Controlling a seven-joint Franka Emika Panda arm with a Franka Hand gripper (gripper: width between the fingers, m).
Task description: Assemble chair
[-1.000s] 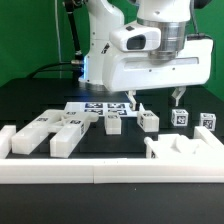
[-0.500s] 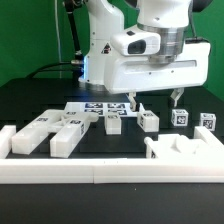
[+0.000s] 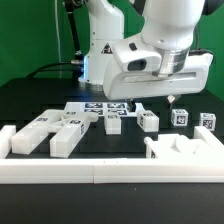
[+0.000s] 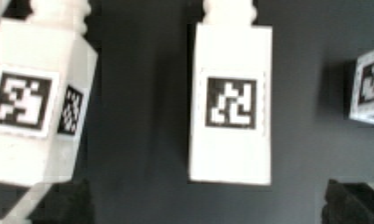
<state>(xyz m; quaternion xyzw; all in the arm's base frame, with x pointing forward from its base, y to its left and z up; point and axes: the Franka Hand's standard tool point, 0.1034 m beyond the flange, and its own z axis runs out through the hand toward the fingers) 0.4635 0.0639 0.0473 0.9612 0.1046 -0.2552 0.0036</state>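
Chair parts, loose on desk; gripper released.
My gripper (image 3: 150, 101) hangs above the black desk (image 3: 30, 100), jaws spread wide, grasping nothing. In the exterior view the chair pieces (image 3: 112, 122) lie unjoined in a row: broad blocks (image 3: 50, 135) at 8 o'clock from the gripper, small tagged pieces (image 3: 182, 118) at 4 o'clock, a large notched piece (image 3: 185, 150) at 5 o'clock, beside the border rail (image 3: 60, 172). The marker board (image 3: 92, 107) lies at 9 o'clock. Wrist view: two tagged bars (image 4: 234, 100) side by side, apart.
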